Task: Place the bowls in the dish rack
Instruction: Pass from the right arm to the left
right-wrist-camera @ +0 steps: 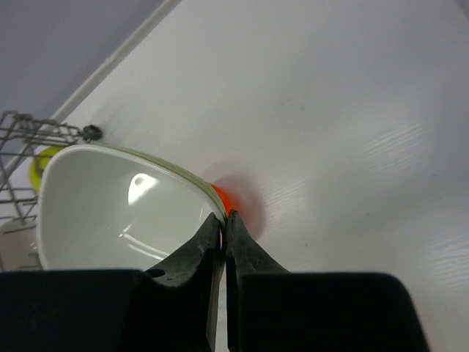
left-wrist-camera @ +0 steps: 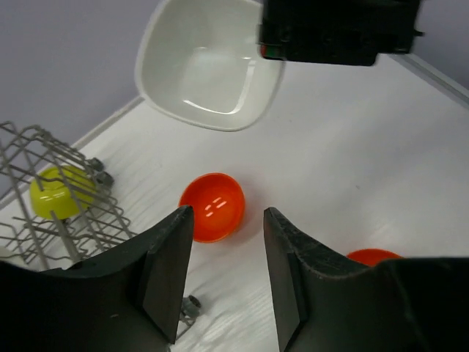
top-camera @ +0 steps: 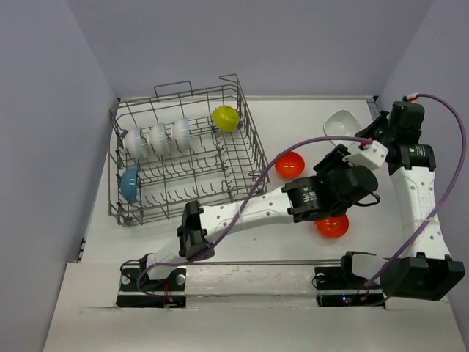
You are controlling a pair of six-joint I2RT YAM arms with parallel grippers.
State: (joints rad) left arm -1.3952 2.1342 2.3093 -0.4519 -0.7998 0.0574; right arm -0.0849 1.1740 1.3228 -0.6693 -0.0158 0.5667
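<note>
**Top view.** You see the dish rack (top-camera: pixel 183 158) at the far left of the table (top-camera: pixel 293 121). Inside it:
- a row of three white bowls (top-camera: pixel 157 138) on edge between the tines
- a blue bowl (top-camera: pixel 129 183) at the near-left end
- a yellow-green bowl (top-camera: pixel 226 117) in the far-right corner

Outside it, one orange bowl (top-camera: pixel 290 165) sits on the table just R of the rack. A second orange bowl (top-camera: pixel 332 225) lies nearer the bases, partly under the L arm.

**R wrist view.** Your R claw (right-wrist-camera: pixel 224 224) is pressed together on the rim of a fourth white bowl (right-wrist-camera: pixel 124 213), pinching it. The bowl is tilted w/ its hollow toward the camera, at the far R of the table, well apart from the rack.

**L wrist view.** Your L claw (left-wrist-camera: pixel 226 216) is spread partway w/ nothing between the fingers. The first orange bowl lies on the table beyond the tips, and the pinched white bowl shows above it in frame.
</note>
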